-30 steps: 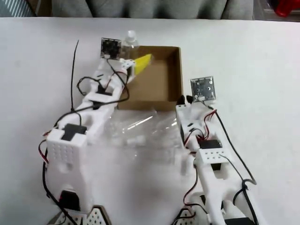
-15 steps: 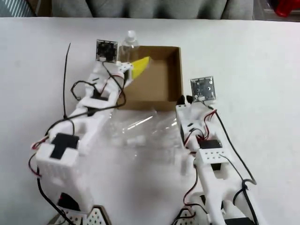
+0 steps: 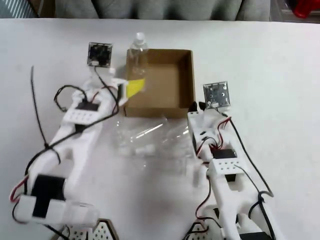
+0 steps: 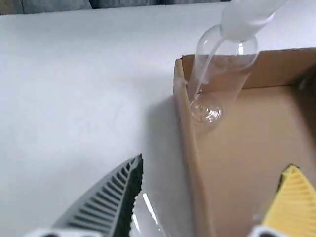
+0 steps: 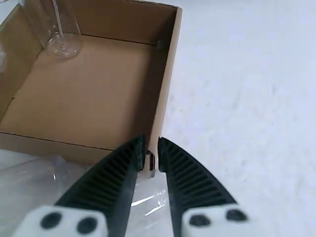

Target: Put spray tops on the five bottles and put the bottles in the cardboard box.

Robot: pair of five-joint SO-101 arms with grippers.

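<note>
In the high view, the left gripper has drawn back from over the cardboard box to its left wall, leaving the bottle standing alone in the far left corner. I judge that a finished release: one bottle delivered, four to go. Crinkled clear plastic lies between the arms, its contents hard to make out. In the left wrist view, the left gripper is spread wide and empty, one finger either side of the box wall, while the bottle stands upright inside, spray top fitted. In the right wrist view, the right gripper is pinched on the box's near right corner – unmoved, apparently steadying it – with the bottle in the opposite corner.
</note>
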